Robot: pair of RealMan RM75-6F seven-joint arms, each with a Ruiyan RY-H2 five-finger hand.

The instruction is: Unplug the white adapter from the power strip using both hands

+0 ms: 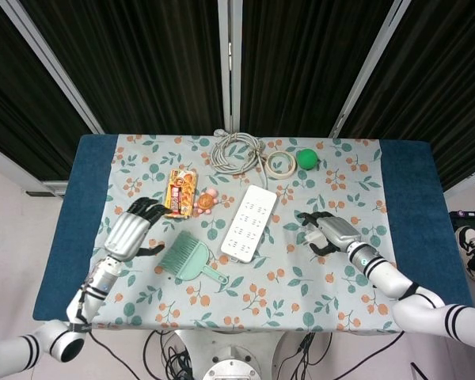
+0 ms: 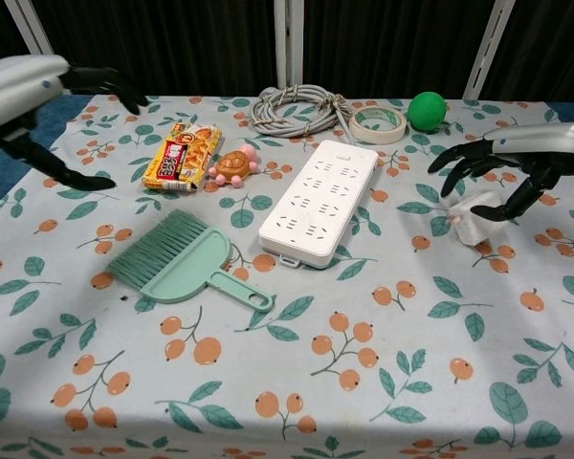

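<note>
Tablecloth (image 1: 253, 293) holds power strip (image 1: 248, 223) mid-table; left hand (image 1: 131, 231) spread, right hand (image 2: 517, 167) spread over white adapter (image 2: 472, 219).

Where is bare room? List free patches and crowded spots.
Free: the near strip of cloth in front of the brush and power strip. Crowded: the far edge, with cable, tape, ball, snack pack.
</note>
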